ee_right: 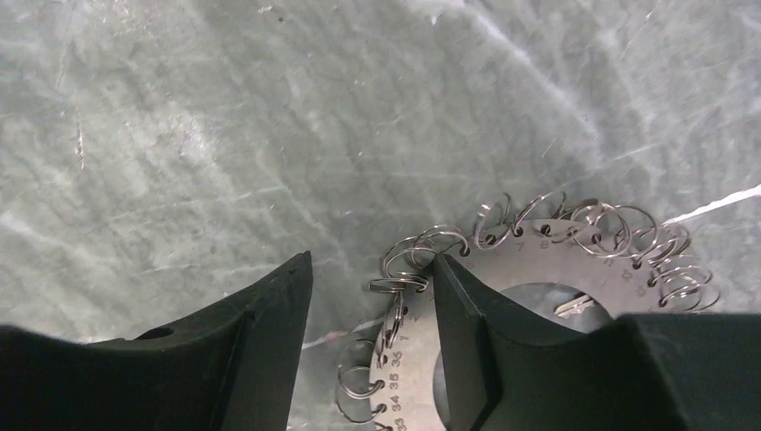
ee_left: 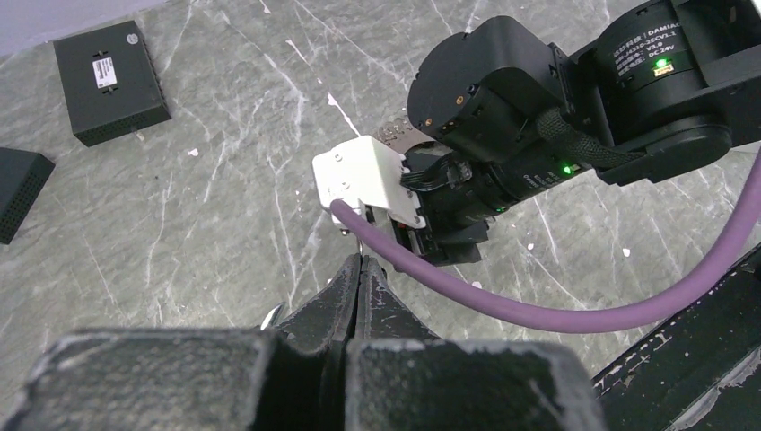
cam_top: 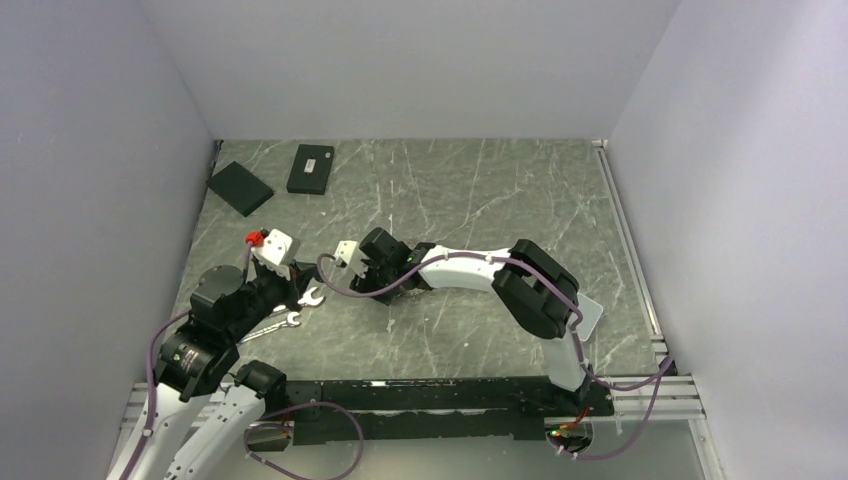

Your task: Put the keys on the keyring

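Observation:
In the right wrist view the keyring (ee_right: 538, 256) is a flat silvery disc with numbered holes, and several small wire rings (ee_right: 399, 283) hang along its rim. One small key (ee_right: 574, 307) lies in the disc's middle hole. My right gripper (ee_right: 372, 260) is open and straddles the rim: its left finger is over bare table, its right finger is on the disc, and wire rings sit loose between them. My left gripper (ee_left: 361, 260) is shut just short of the right wrist. A thin sliver of metal (ee_left: 360, 244) shows at its tips, and I cannot tell if it is pinched.
Two silver wrenches (cam_top: 310, 297) (cam_top: 280, 322) lie beside the left arm. Two flat black boxes (cam_top: 311, 168) (cam_top: 240, 187) sit at the back left. The right arm's purple cable (ee_left: 538, 310) and white camera mount (ee_left: 363, 180) hang right in front of the left fingertips.

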### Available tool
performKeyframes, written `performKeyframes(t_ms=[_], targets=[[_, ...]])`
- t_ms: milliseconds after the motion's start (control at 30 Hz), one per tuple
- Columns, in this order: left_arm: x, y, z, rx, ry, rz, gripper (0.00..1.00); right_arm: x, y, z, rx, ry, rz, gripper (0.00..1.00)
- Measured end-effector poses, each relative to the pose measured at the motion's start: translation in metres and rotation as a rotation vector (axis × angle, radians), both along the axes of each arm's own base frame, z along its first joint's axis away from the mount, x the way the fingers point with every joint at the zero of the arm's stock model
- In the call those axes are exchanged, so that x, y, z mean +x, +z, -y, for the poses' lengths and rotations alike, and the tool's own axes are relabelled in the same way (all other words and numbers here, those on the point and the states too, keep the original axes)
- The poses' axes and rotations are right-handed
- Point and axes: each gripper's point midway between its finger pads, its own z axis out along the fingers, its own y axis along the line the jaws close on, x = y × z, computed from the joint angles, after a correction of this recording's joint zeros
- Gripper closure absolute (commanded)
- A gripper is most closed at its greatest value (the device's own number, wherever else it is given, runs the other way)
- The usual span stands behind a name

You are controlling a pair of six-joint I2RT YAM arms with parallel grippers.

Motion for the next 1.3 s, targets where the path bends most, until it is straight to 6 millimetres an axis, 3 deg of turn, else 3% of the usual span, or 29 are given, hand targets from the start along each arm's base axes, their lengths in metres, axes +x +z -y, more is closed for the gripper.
performKeyframes(t_ms=[133, 233, 300, 433, 633, 800, 833, 867, 900, 1000, 1133, 1300], targets=[[0.000, 0.000, 0.000, 0.000, 0.000, -0.001, 1.00, 0.012, 0.000, -0.005, 0.000, -0.003, 0.056, 0.66], [0.000, -0.001, 0.000, 0.000, 0.000, -0.001, 1.00, 0.018, 0.000, -0.005, -0.004, -0.011, 0.090, 0.92], [0.000, -0.001, 0.000, 0.001, 0.000, -0.001, 1.00, 0.022, 0.001, -0.005, -0.006, -0.017, 0.107, 1.00], [0.000, -0.001, 0.000, 0.001, 0.000, -0.001, 1.00, 0.025, 0.003, -0.008, 0.015, -0.020, 0.130, 1.00], [0.000, -0.001, 0.000, 0.001, 0.000, -0.002, 1.00, 0.012, 0.006, 0.010, 0.005, -0.032, 0.106, 1.00], [0.000, -0.001, 0.000, 0.001, 0.000, -0.002, 1.00, 0.005, 0.051, 0.019, 0.084, -0.054, 0.132, 1.00], [0.000, -0.001, 0.000, 0.001, 0.000, -0.001, 1.00, 0.006, 0.063, 0.020, 0.111, -0.071, 0.147, 0.87], [0.000, -0.001, 0.000, 0.001, 0.000, -0.001, 1.00, 0.007, 0.076, 0.022, 0.136, -0.095, 0.161, 0.67], [0.000, -0.001, 0.000, 0.001, 0.000, -0.002, 1.00, 0.007, 0.084, 0.024, 0.156, -0.119, 0.168, 0.55], [0.000, -0.001, 0.000, 0.001, 0.000, -0.002, 1.00, 0.014, 0.104, 0.038, 0.202, -0.237, 0.179, 0.48], [0.000, -0.001, 0.000, 0.001, 0.000, -0.002, 1.00, 0.017, 0.092, 0.071, 0.177, -0.423, 0.147, 0.46], [0.000, -0.001, 0.001, 0.000, -0.004, -0.002, 1.00, -0.001, 0.058, 0.119, 0.080, -0.627, 0.080, 0.52]])
